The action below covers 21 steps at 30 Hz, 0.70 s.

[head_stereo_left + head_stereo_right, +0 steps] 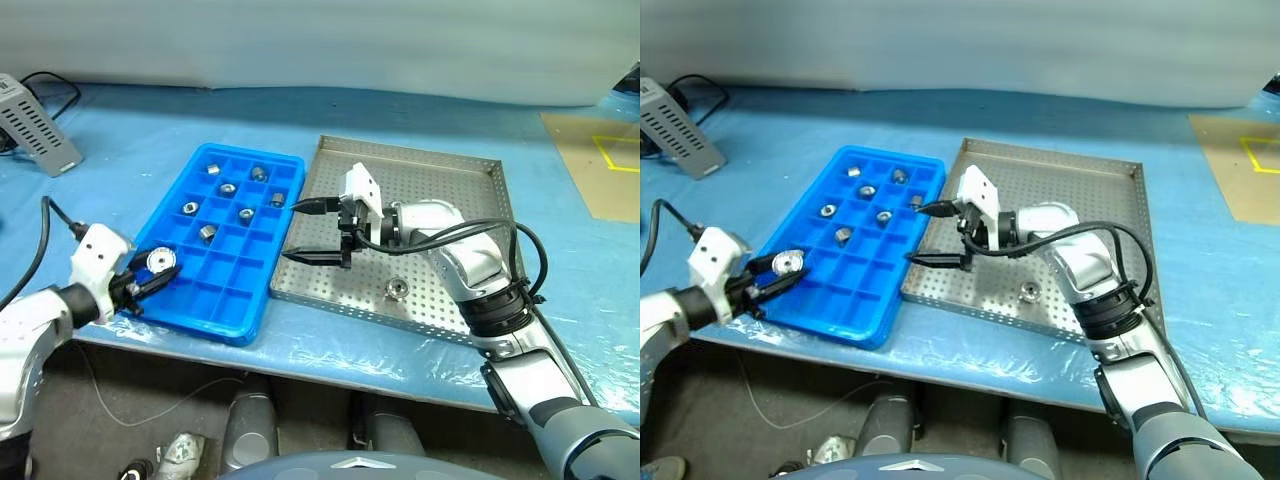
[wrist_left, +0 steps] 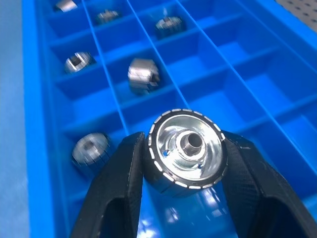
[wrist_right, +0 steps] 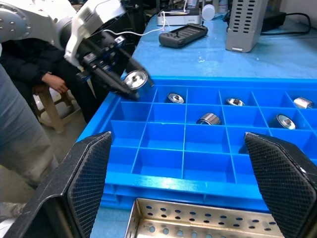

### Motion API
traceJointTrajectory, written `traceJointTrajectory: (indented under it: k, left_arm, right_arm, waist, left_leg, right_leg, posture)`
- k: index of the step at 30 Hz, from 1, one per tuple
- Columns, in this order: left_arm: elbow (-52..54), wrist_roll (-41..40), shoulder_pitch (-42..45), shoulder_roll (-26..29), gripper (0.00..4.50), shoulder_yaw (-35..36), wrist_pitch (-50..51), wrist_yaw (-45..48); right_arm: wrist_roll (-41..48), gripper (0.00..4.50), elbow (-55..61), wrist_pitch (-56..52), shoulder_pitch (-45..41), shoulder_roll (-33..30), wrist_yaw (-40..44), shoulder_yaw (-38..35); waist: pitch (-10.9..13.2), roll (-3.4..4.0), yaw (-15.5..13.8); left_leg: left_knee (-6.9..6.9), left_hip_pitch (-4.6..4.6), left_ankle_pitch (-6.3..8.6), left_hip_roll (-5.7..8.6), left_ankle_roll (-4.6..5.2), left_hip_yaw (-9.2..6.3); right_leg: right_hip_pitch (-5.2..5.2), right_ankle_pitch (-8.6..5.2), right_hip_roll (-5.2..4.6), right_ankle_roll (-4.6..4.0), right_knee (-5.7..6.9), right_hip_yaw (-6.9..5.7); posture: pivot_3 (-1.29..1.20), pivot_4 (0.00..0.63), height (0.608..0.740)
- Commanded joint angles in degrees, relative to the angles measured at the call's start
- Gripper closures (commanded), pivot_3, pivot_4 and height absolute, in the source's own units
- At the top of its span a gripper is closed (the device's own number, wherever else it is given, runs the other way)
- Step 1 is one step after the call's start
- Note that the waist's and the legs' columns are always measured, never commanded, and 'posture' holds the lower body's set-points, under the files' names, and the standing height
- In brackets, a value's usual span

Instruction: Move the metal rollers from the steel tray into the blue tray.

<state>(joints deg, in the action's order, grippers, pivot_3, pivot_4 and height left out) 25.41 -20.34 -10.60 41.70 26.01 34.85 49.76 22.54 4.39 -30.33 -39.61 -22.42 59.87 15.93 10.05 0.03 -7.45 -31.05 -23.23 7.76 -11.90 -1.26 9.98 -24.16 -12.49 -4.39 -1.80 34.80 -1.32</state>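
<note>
Bright blue gridded tray [image 1: 235, 300], silver perforated steel tray [image 1: 440, 180], shiny silver rollers [image 1: 207, 232].

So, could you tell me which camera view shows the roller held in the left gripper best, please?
The left wrist view: the held roller faces the lens between the left gripper fingers, above the blue tray. Both eye views show it small at the tray's near left corner; the right wrist view shows it farther off, side-on.
</note>
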Motion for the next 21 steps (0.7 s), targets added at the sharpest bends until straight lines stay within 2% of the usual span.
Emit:
traceJointTrajectory:
  k: [1,12,17,21]
  left_arm:
    - [1.8,-0.7,-1.7,1.1,2.63,1.4,-2.0,0.3]
    - [-4.3,1.2,0.3,0.9,2.63,-3.8,-4.1,-2.8]
    - [-5.5,0.6,1.9,1.9,0.99,-5.8,-4.2,-2.0]
    - [-6.0,-0.1,5.3,3.3,0.99,-6.7,-5.0,-0.8]
  right_arm:
    - [0.9,0.0,3.5,-0.9,-0.9,0.7,-0.4,-0.3]
    - [-0.4,0.0,4.5,-3.7,-1.7,2.9,-3.4,1.1]
    - [-0.3,0.0,6.1,-4.6,-0.7,2.6,-4.5,0.9]
    - [-0.3,0.0,7.4,-5.4,0.0,2.1,-5.5,0.5]
  waist:
    - [0.0,0.0,-0.3]
    - [0.0,-0.02,-1.1]
    - [0.0,-0.04,-0.9]
    - [0.0,-0.04,-0.9]
  left_leg:
    - [0.01,0.0,-0.01,0.0,-0.01,0.0]
    - [0.04,0.02,-0.04,0.01,-0.06,0.0]
    - [0.02,0.03,-0.05,0.01,-0.09,0.0]
    - [0.02,0.03,-0.07,0.01,-0.11,0.01]
  right_leg:
    - [-0.01,0.0,0.01,0.0,0.01,0.0]
    - [-0.02,0.0,0.06,0.0,0.02,0.02]
    - [-0.02,0.01,0.07,0.0,0.06,0.03]
    - [-0.03,0.01,0.09,0.0,0.06,0.04]
  posture:
    - [0.25,0.15,0.74]
    - [0.21,0.15,0.74]
    - [0.2,0.15,0.74]
    - [0.17,0.15,0.74]
